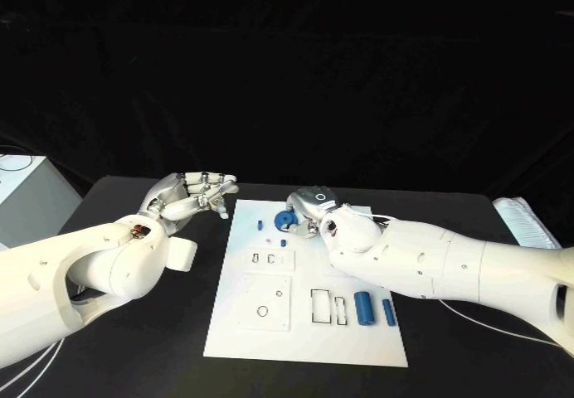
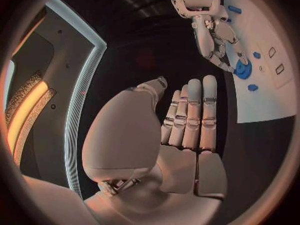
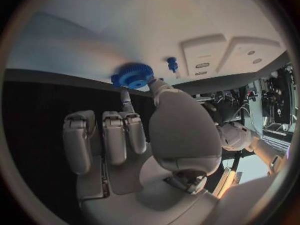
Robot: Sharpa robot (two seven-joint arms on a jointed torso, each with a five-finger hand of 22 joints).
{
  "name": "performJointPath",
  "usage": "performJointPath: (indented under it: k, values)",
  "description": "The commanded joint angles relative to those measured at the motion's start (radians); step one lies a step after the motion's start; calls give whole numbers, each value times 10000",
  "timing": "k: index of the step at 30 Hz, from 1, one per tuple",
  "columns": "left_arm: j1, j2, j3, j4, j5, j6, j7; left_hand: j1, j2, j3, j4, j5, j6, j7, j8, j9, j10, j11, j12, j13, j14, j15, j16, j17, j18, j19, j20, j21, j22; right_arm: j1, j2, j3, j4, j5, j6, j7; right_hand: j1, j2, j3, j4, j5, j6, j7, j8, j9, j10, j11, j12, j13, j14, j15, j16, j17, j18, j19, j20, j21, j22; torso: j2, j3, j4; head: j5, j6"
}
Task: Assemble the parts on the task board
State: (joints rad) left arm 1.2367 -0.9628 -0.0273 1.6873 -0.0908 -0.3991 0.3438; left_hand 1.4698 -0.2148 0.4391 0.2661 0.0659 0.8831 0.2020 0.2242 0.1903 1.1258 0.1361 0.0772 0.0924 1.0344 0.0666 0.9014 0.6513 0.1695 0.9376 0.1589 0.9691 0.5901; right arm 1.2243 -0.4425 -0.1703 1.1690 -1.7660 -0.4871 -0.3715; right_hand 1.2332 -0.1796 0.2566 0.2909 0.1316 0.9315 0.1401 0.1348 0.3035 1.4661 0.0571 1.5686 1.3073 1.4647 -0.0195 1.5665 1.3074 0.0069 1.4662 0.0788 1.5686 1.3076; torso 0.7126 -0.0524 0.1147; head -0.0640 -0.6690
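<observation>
**Right hand pinches the blue gear at the board's far end**

The left hand (image 1: pixel 192 196) hovers over the black table (image 1: pixel 143 348) just off the far left corner of the task board (image 1: pixel 305 336). It holds nothing; its wrist view shows the fingers (image 2: pixel 190 115) straight and side by side, the thumb apart from them.

On the white board, a small blue peg (image 1: pixel 261 224) stands near the far left edge, and a smaller blue piece (image 1: pixel 282 243) lies just nearer. To their right sits the blue gear (image 1: pixel 286 220), toothed round its rim. The right hand (image 1: pixel 313 207) pinches it between the thumb and a fingertip, the remaining fingers curled in beside it. Nearer and further right, two blue cylinders (image 1: pixel 363 308) lie side by side, just right of two rectangular outlines (image 1: pixel 330 306) on the board.
</observation>
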Motion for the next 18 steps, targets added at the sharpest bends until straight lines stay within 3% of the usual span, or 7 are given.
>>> performJointPath:
  k: [1,18]
  values:
    - [15,-3,9,24,-56,156,-5,-61,7,33,-4,-58,-57,18,-53,16,-50,16,-38,6,-11,-7,67,-8,144,-65,31,39,12,6,-13,0,43,927,387,315,-117,24,6,-3,22,-2,43,-39,-13,1047,62,22,2635,1061,61,43,2634,-69,1046,104,22,2631,-2,4,-2,7,-18]
    - [15,-43,9,15,-62,123,-48,-48,12,43,-16,-56,-89,37,-71,14,-96,30,-57,-2,-25,2,62,-21,144,-85,36,55,21,8,-155,0,63,1705,708,443,-461,242,215,-15,5,217,37,-6,-3,1047,64,22,2635,1061,74,43,2634,-69,1046,137,22,2631,1,7,-10,-2,-35]
